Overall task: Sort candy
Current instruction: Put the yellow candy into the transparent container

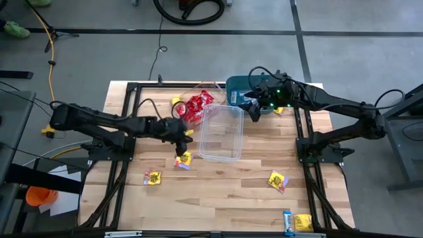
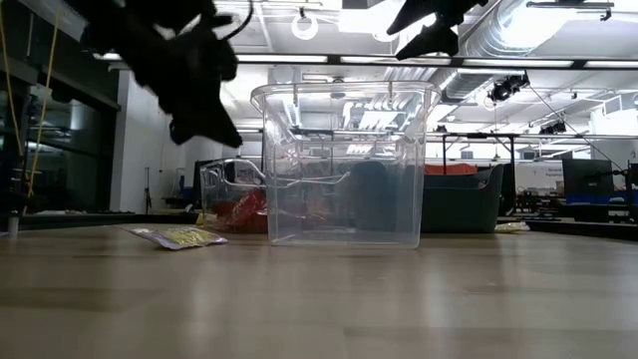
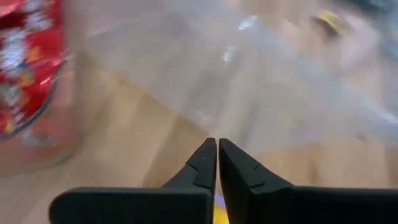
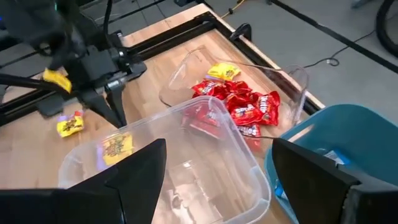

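Room: concrete floor around my table, with cables and a dark hose loop (image 1: 192, 10) on the far side.
Table: wooden top (image 1: 218, 192) inside a black frame, seen from above.
Empty tub: clear plastic tub (image 1: 221, 132) near the table's middle, upright; I see nothing in it.
Red candy: pile of red packets (image 1: 197, 107) in a second clear tub (image 4: 292, 84) just beyond and left of the empty one.
Teal bin: teal bin (image 1: 241, 89) at the far side, right of the red pile, partly under my right arm.
Loose candy: yellow packet (image 1: 184, 159) on the wood just left of the empty tub's near corner; others at (image 1: 153, 177), (image 1: 277, 180) and (image 1: 303, 222), well apart toward the near edge.
Left gripper: my left gripper (image 1: 180, 147) sits above the yellow packet beside the empty tub; its fingers (image 3: 205, 165) are pressed together, and nothing is caught between them.
Right gripper: my right gripper (image 1: 253, 109) hangs over the gap between teal bin and empty tub, fingers (image 4: 140, 162) spread wide, holding nothing.
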Action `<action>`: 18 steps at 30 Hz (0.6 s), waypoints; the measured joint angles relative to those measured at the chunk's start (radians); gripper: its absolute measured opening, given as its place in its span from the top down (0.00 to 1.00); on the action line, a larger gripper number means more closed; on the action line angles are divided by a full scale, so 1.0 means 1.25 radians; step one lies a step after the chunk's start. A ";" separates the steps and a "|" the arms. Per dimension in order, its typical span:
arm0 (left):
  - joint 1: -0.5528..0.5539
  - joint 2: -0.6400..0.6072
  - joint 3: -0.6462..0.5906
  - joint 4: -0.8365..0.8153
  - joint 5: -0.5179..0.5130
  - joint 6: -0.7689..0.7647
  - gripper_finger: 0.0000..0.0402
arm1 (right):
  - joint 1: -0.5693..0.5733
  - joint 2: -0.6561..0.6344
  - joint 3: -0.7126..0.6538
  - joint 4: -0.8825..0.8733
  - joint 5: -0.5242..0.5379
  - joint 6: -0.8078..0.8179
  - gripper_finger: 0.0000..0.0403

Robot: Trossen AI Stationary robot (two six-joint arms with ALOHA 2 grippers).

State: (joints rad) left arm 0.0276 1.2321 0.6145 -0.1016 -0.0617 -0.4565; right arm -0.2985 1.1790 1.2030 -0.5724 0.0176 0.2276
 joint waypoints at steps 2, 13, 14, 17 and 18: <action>-0.005 0.011 -0.047 0.062 -0.069 -0.047 0.99 | 0.000 0.000 0.000 0.000 0.009 0.000 0.28; 0.013 0.093 -0.119 0.251 -0.239 -0.081 1.00 | 0.000 0.000 0.000 0.013 0.034 0.007 0.28; 0.016 0.101 -0.119 0.257 -0.241 -0.075 1.00 | 0.000 0.000 0.000 0.013 0.034 0.010 0.28; 0.032 0.108 -0.119 0.260 -0.254 -0.065 1.00 | 0.000 0.000 0.000 0.014 0.034 0.025 0.28; 0.039 0.106 -0.119 0.261 -0.251 -0.066 1.00 | 0.000 0.000 0.000 0.014 0.035 0.028 0.28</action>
State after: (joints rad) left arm 0.0769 1.3652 0.4652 0.2241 -0.3749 -0.5385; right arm -0.2985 1.1790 1.2030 -0.5549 0.0608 0.2631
